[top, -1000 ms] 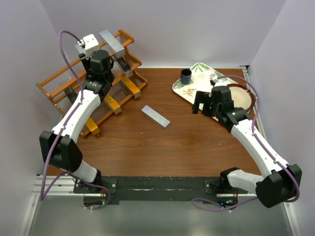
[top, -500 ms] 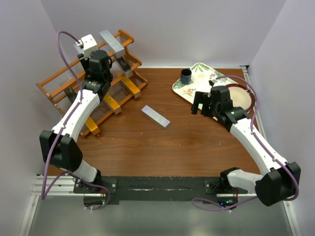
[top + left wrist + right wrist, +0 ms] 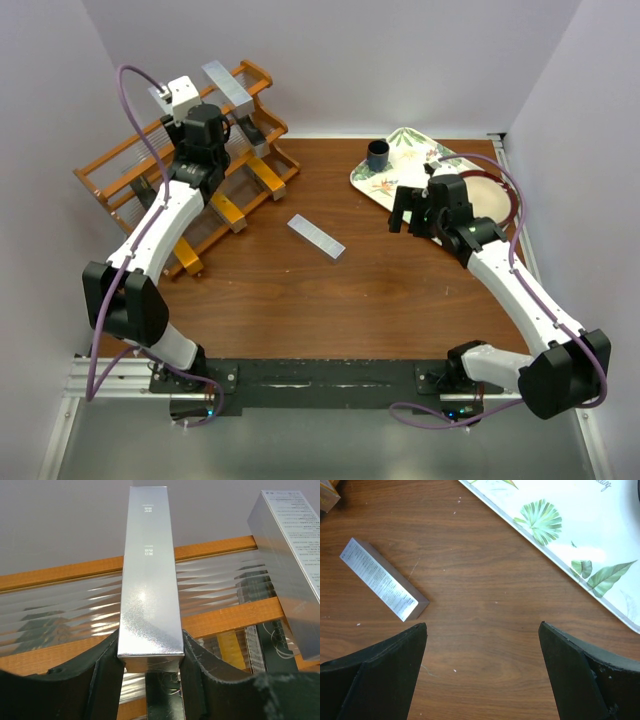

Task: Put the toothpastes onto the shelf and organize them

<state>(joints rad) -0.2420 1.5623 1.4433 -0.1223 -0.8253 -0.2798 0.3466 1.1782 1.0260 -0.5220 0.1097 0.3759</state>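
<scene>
The shelf [image 3: 98,187] is standing on the left part of the table [image 3: 300,290], its lower tiers carrying orange-gold cartons [image 3: 228,212]. The left arm is reaching up over the top tier. There the left gripper [image 3: 150,645] is pinching a silver carton [image 3: 149,580] by its near end, fingers closed against both long sides. The carton is pointing away across the slatted rails. Whether it is already resting on them cannot be told from here. Just to its right, a second silver carton [image 3: 290,570] is lying on the same tier.

This looks like the placing step. The next move probably calls for seating the carton parallel to its neighbour, then opening the fingers and backing straight off without dragging it.

Mid-table, a loose silver carton [image 3: 316,236] is lying flat, well apart from the shelf and likely next. Right of it, the right gripper [image 3: 482,645] is hovering over bare wood, spread wide and holding nothing. It is hanging near the floral tray [image 3: 365,178] and its dark cup [image 3: 378,155].
</scene>
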